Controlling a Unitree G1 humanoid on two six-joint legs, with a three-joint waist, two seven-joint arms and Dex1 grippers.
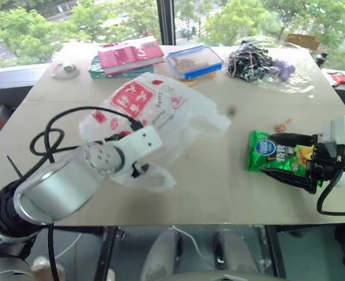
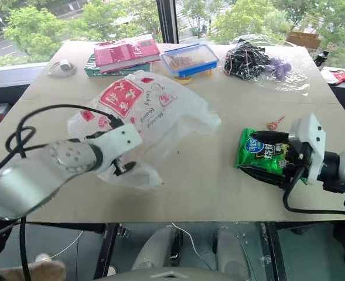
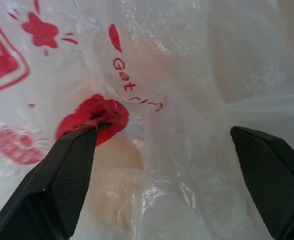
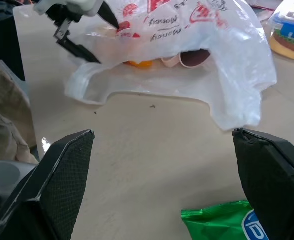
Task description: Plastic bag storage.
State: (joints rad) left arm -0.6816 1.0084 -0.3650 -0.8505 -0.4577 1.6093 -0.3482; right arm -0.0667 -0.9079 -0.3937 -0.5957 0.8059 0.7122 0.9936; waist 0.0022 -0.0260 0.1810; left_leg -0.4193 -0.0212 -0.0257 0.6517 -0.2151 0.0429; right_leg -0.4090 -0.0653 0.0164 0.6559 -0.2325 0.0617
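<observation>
A: Plastic bag lying crumpled toward the left-middle of the desk, mouth and loop handles spilling toward the near edge. Thin, crinkly, next to weightless by the look; bound to slide and balloon rather than lift clean.

B: Something inside, though — orange and pale shapes glimpsed through the film in the right wrist view. Hard to tell what.

A: Best taken at a bunched fold or a handle loop, not the flat printed panel; film likely to slip out of a shallow pinch.

B: Left hand right over it, fingers spread wide, one tip against a red mark, nothing pinched yet.

A: Right hand also wide open and empty, low over the green snack packet, well apart from the bag.

B: Farther back: pink books, lidded box, wrapped dark bundle.
</observation>
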